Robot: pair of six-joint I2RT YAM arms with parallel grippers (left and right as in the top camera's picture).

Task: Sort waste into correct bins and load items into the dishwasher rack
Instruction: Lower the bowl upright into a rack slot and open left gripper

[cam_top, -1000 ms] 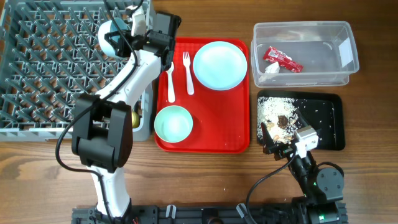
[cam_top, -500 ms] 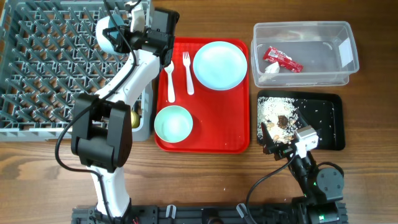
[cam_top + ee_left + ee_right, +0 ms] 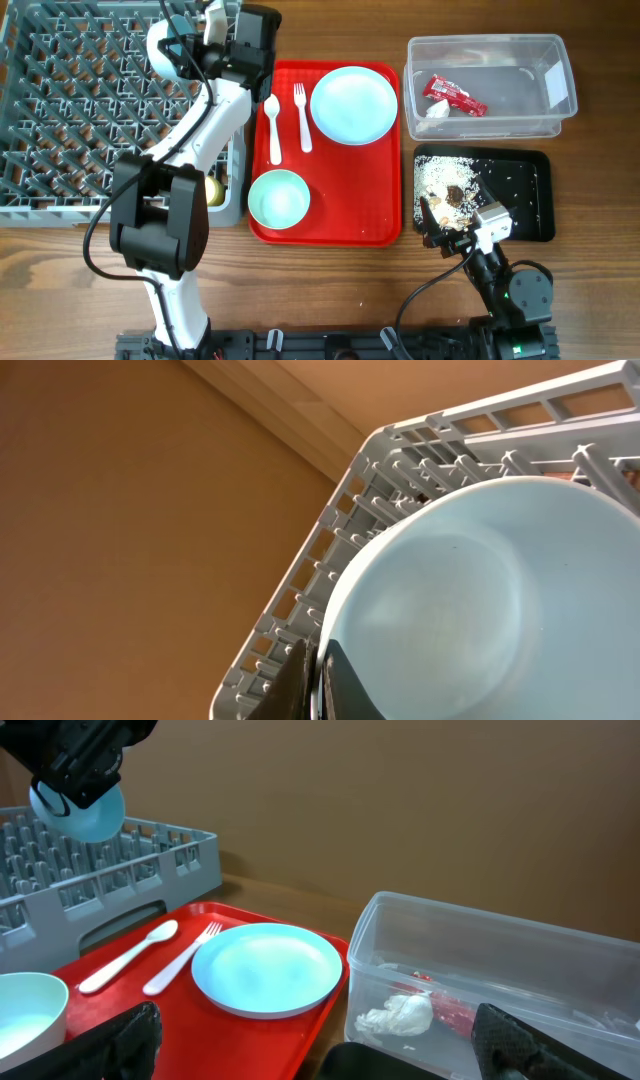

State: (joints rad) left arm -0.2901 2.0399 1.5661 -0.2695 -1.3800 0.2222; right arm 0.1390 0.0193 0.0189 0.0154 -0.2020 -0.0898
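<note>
Your left pincer (image 3: pixel 313 665) is clamped tight on the saucer (image 3: pixel 470 610), holding it by the rim over the dishwasher rack (image 3: pixel 70 110). You're loading: next, lower it between the pegs, then let go. Your right pincer (image 3: pixel 447 228) gapes empty by the black tray (image 3: pixel 530 200).

A wooden table (image 3: pixel 330 290) carries everything; at its far left stands the large grey dishwasher rack (image 3: pixel 60 110); just right of it, in the middle, lies a red serving tray (image 3: pixel 345 228); a small pale grey container (image 3: pixel 233 205) sits between the two, by the rack's near right corner; at far right stands the clear tub (image 3: pixel 485 42); just nearer lies the black tray (image 3: pixel 535 205); a black rail (image 3: pixel 330 345) runs along the near edge.
</note>
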